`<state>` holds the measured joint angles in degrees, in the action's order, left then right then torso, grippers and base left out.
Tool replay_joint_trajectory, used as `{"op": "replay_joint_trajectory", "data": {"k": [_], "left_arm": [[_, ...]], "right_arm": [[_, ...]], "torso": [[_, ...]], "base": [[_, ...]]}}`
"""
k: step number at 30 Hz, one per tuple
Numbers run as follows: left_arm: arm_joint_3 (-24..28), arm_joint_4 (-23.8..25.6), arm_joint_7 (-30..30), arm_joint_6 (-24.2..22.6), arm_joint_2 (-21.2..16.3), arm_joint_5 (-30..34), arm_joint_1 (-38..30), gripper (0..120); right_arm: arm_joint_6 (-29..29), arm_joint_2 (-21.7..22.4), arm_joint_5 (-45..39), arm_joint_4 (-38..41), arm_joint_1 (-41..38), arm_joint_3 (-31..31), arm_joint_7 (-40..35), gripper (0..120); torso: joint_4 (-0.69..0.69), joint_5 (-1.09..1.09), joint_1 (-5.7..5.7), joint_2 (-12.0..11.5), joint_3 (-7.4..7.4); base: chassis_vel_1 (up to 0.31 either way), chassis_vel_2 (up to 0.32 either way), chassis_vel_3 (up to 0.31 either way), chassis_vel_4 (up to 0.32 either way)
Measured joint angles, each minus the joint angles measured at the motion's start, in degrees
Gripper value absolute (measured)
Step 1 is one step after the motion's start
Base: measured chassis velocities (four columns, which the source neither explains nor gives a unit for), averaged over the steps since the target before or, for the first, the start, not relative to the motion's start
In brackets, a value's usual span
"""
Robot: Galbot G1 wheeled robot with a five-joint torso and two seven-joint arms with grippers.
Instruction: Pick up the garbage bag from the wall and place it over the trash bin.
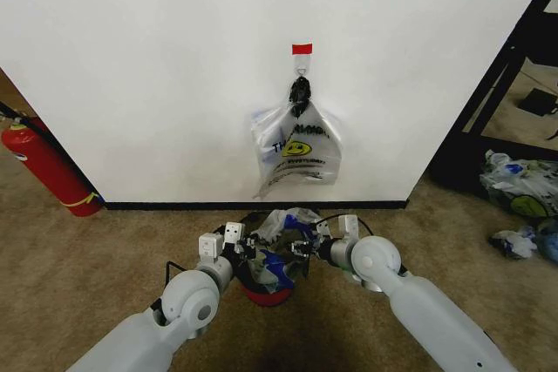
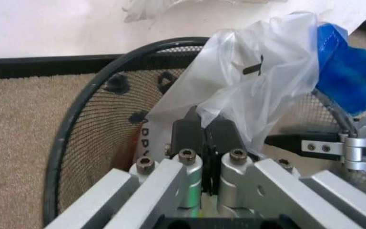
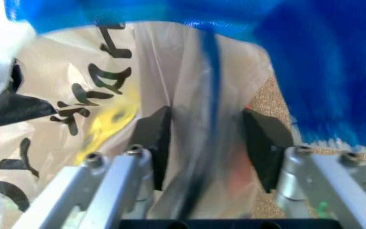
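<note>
The garbage bag, thin and clear with blue patches, lies bunched over the trash bin, whose red base shows on the carpet between my two arms. In the left wrist view the black mesh trash bin rim curves around my left gripper, which is shut on a fold of the garbage bag. My left gripper is at the bin's left side and my right gripper at its right. In the right wrist view my right gripper is open, with the garbage bag hanging between the fingers and its black lettering to their left.
On the white wall a thick bunch of bags with a black knot hangs from a hook under red tape. A red fire extinguisher stands at the left. Clear sacks of rubbish lie at the right by a black frame.
</note>
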<state>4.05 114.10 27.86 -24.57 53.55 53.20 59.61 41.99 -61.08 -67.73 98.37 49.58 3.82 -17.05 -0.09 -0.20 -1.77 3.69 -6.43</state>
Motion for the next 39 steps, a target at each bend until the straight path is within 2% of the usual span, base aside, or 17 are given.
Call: {"op": "replay_joint_trajectory", "data": {"k": [2, 4, 7, 11, 16, 22, 39], "left_arm": [[0.16, 0.53, -0.02, 0.15, 0.03, -0.23, 0.28, 0], [0.25, 0.90, -0.03, 0.33, 0.04, -0.45, 0.49, 0], [0.46, 2.36, -0.05, 1.08, 0.11, -1.88, 1.48, 0], [0.26, 3.98, -0.35, 2.07, 0.03, -4.60, 3.05, 0], [-2.36, 7.51, -1.72, 4.76, -0.66, -11.53, 8.12, 0], [-4.69, 10.14, -2.05, 6.33, -1.03, -15.27, 10.87, 0], [-7.15, 10.76, -2.37, 6.93, -1.04, -18.11, 12.31, 0]], "right_arm": [[-0.07, -0.20, -0.09, 0.55, 0.50, -0.22, -1.28, 28], [-0.29, -0.34, -0.36, 1.04, 0.80, -0.31, -2.66, 25], [-3.22, -0.93, -1.10, 2.91, 2.35, -0.38, -7.06, 10], [-6.39, -1.45, -1.34, 4.82, 3.68, -0.73, -10.22, 0], [-10.35, -1.88, -1.59, 8.48, 6.67, -4.01, -14.08, 0], [-11.87, -0.73, -1.12, 12.48, 10.54, -8.02, -15.70, 0], [-9.99, 3.66, 1.08, 16.75, 16.41, -13.90, -13.52, 0]], "torso": [[0.00, 0.00, 0.00, 0.00, 0.00], [0.01, 0.01, 0.00, 0.00, 0.00], [0.01, 0.01, 0.00, 0.00, 0.00], [0.01, 0.01, 0.00, 0.00, 0.00], [0.02, 0.00, 0.00, 0.00, 0.00], [0.01, 0.01, 0.00, 0.00, 0.00], [0.01, 0.01, 0.00, 0.00, 0.00]], "base": [[0.000, 0.000, 0.000, 0.000], [0.000, 0.000, 0.000, 0.000], [0.000, 0.000, 0.000, 0.000], [0.000, 0.000, 0.000, 0.000], [0.000, 0.000, 0.000, 0.000], [0.000, 0.000, 0.000, 0.000], [0.000, 0.000, 0.000, 0.000]]}}
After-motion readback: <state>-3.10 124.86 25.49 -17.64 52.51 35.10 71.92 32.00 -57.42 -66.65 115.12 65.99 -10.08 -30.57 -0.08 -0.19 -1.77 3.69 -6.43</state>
